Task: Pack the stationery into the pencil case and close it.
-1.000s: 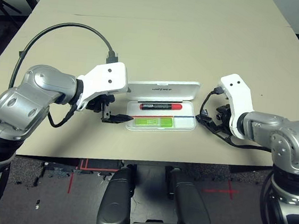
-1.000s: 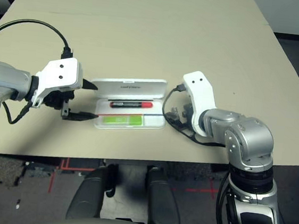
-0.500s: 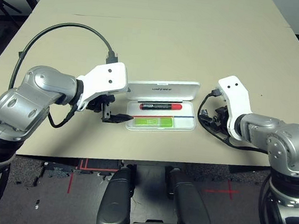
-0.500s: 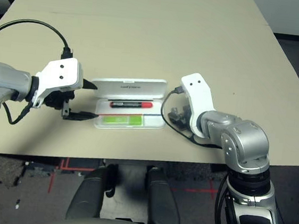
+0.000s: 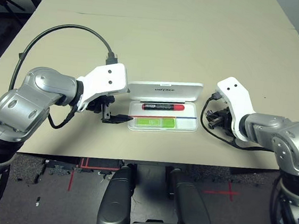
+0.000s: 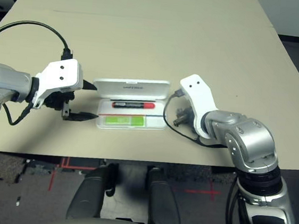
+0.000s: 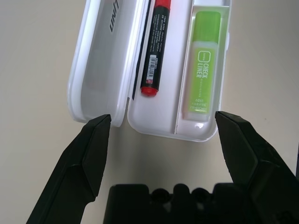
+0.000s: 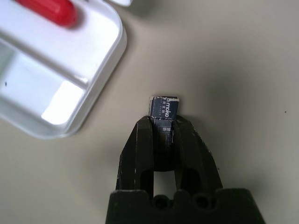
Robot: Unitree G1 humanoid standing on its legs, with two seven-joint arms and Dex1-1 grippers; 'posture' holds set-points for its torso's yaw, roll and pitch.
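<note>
Hovering left of centre, the left gripper point(image 7: 161, 122) spreads its fingers wide at the open case point(image 5: 164, 107), mid-frame, where the marker point(image 5: 163, 107) and highlighter point(image 5: 154, 123) lie. At right, the right gripper point(image 8: 162, 122) clamps a small dark piece point(image 8: 164, 108) beside the case.

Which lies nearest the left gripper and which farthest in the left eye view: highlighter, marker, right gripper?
1. Highlighter, in the case's front tray, just beside the left gripper.
2. Marker, one slot farther back.
3. Right gripper, beyond the case's far end.
</note>
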